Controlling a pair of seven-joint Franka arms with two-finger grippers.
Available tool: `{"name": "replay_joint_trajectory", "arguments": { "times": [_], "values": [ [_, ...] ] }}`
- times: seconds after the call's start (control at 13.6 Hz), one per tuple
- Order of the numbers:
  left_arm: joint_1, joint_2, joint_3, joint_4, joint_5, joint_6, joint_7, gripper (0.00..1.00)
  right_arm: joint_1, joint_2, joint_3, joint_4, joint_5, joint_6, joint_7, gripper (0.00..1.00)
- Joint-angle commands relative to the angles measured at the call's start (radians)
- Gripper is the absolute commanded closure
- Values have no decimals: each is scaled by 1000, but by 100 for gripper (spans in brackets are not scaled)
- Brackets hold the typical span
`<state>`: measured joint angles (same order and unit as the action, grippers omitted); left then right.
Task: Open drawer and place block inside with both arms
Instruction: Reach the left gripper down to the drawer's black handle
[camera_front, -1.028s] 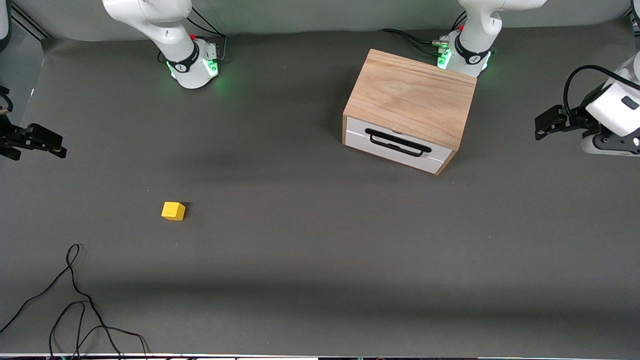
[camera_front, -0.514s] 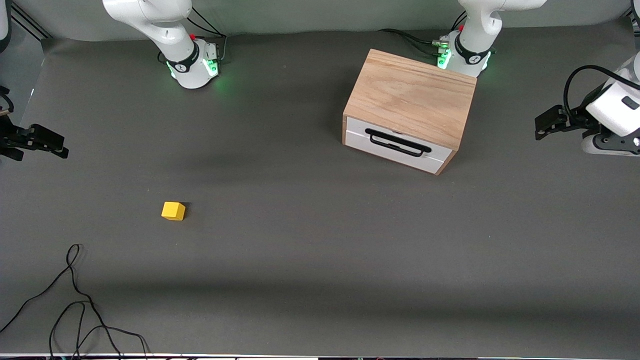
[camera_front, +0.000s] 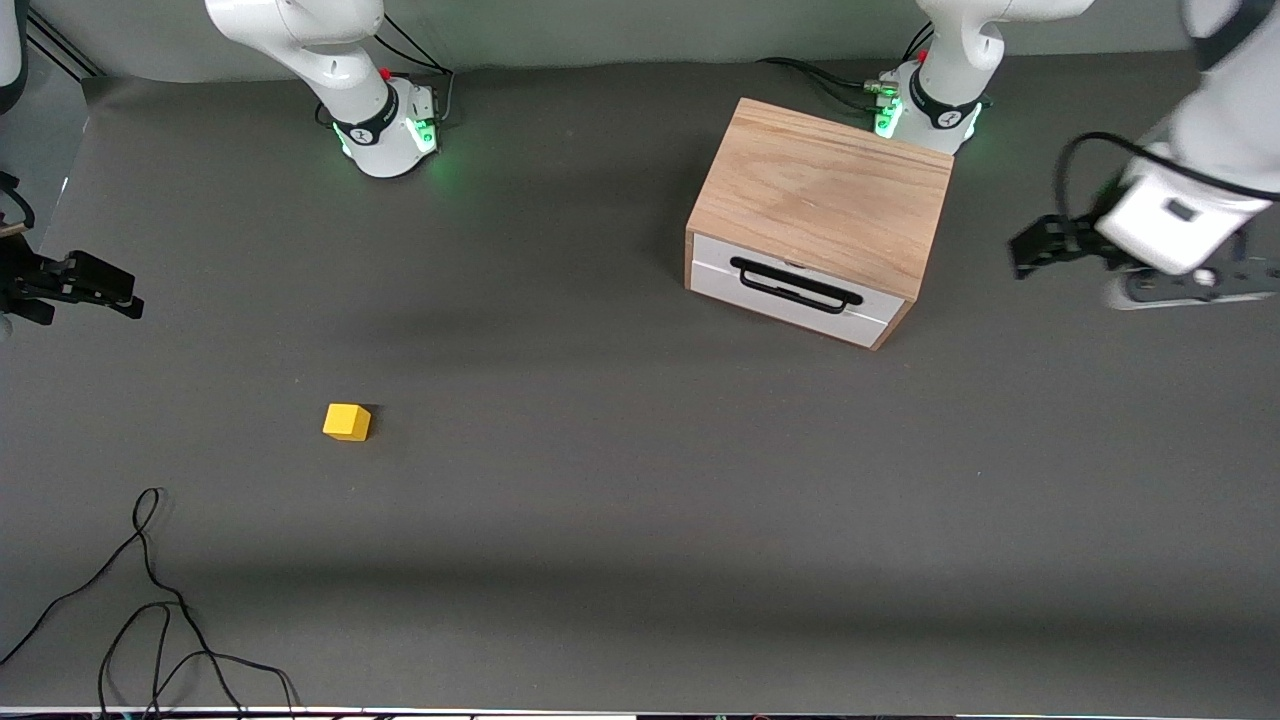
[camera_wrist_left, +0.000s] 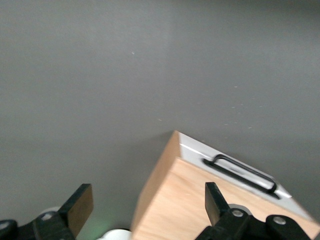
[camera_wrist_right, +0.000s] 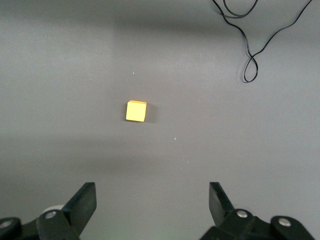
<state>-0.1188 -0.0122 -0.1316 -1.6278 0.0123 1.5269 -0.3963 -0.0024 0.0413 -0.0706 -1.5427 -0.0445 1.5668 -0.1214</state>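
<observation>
— Where do things stand?
— The cabinet (camera_front: 820, 200) sits by my left base, its drawer (camera_front: 795, 293) shut. The block (camera_front: 347, 422) lies well apart, toward my right arm's end.
— Your hands?
— Left gripper (camera_wrist_left: 147, 212) and right gripper (camera_wrist_right: 150, 205) both spread, empty.
— Holds?
— Drawer: rigid bar handle (camera_front: 795, 286). Block: probably light, hard; pinch flat sides.

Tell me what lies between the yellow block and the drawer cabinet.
Nothing: in the front view only bare grey table lies between the block and the cabinet; the black cable lies nearer the camera, off that stretch.
</observation>
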Motion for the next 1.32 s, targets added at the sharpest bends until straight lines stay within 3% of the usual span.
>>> {"name": "replay_joint_trajectory", "arguments": {
  "times": [0.0,0.37,0.59,0.95,1.25],
  "values": [
    [-10,27,-130,9,3,13,-319,0,10,8,-5,13,9,-2,-6,0],
    [-24,90,-285,32,-21,68,-910,0,12,17,-3,18,17,-4,-6,0],
    [-85,127,-304,31,-15,68,-1217,0,16,17,-3,16,21,-4,-3,0],
    [-85,213,-302,20,-8,72,-1294,0,30,40,-5,23,34,5,-12,0],
    [-76,225,-295,-88,-3,180,-1294,0,29,74,-5,23,38,1,-17,0]
  ]
}}
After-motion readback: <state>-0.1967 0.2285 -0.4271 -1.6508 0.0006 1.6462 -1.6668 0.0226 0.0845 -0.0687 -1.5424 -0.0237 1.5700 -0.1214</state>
